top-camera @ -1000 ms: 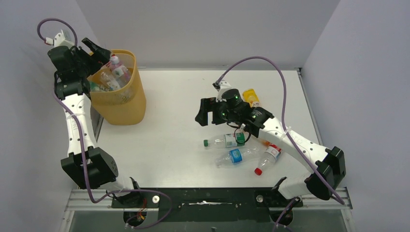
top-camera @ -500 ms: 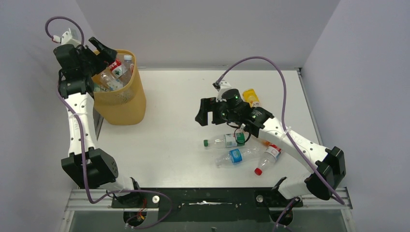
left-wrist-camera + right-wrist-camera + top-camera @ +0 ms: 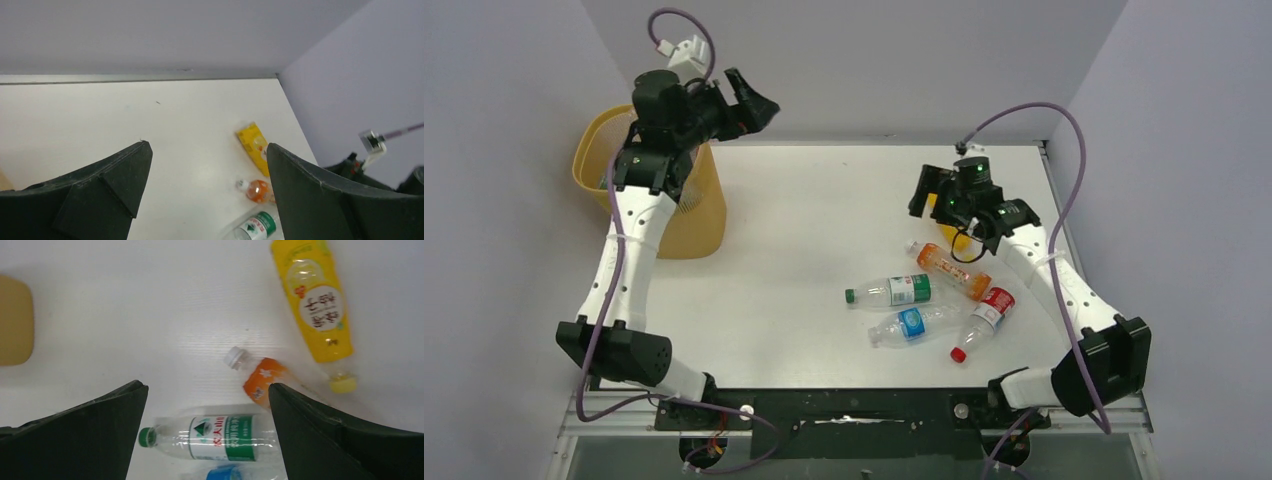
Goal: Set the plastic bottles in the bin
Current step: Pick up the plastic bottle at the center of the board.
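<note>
Left end effector point(image 3: 754, 98) agape, clear of bin rim point(image 3: 587, 145)

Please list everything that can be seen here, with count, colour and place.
bin: one, yellow-orange, back left of table.
green-label bottle: one, clear, lying centre right.
blue-label bottle: one, clear, lying just nearer.
red-label bottle: one, clear, red cap, lying near right.
orange bottle: one, white cap, lying beyond the green-label bottle.
yellow bottle: one, yellow cap, back right.
table: one, white.
left gripper: black, open, raised near the bin.
right gripper: black, open, above the bottles.
</note>
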Robot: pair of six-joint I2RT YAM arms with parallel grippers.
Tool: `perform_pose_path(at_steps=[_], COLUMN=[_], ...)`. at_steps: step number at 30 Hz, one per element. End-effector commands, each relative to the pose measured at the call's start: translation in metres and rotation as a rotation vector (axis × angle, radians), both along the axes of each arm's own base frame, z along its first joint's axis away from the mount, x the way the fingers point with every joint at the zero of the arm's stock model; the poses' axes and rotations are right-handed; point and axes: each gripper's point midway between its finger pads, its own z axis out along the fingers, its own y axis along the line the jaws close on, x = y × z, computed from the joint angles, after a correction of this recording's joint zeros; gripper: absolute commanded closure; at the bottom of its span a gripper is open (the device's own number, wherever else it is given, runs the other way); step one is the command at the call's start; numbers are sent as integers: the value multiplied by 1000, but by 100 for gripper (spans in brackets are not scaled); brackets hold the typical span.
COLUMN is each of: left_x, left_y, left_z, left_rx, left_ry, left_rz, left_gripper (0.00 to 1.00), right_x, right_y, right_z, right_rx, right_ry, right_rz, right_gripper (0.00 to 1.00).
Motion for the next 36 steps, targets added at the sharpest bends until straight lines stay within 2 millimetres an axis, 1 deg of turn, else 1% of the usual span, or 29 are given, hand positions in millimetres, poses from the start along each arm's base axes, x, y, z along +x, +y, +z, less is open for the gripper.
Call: perform_pose_path(at_steps=[1,4,6,7,9,12,14,18,27,30,36], left_x=[-18,-21,-24,-26,-30,-32,-34,-34,-33,-32,-31], left_y=[-49,-76,-90,-96,-108,-115,-119,-121,-121,-121,-123], left_z=[3,-22,-36,-43,-55,-70,-75,-82,-89,-91,-94], left_rx=[42,61,72,77,80,86,90,98,107,110,111], left_ry=[-24,22,46,56,75,104,112,121,133,135,143], left_rz=[-95,-145,-169,-182,-211,-233,-242,-244,-247,-247,-254], left_gripper=[14,14,14,14,14,14,14,14,14,14,14], right_x=[17,22,23,23,23,21,22,31,58,64,68], right_y=[-70,-104,-118,-123,-130,-133,-135,-135,-141,-140,-136], right_z=[-6,-35,-53,-64,-79,-103,-115,-131,-151,-158,-174], right_rx=[-117,-185,-225,-243,-275,-304,-305,-303,-328,-326,-313], right_ry=[13,89,131,160,197,243,266,275,297,302,320], right_rz=[-187,-261,-280,-284,-289,-285,-280,-275,-272,-263,-243], right_gripper=[3,3,3,3,4,5,5,6,6,10,16])
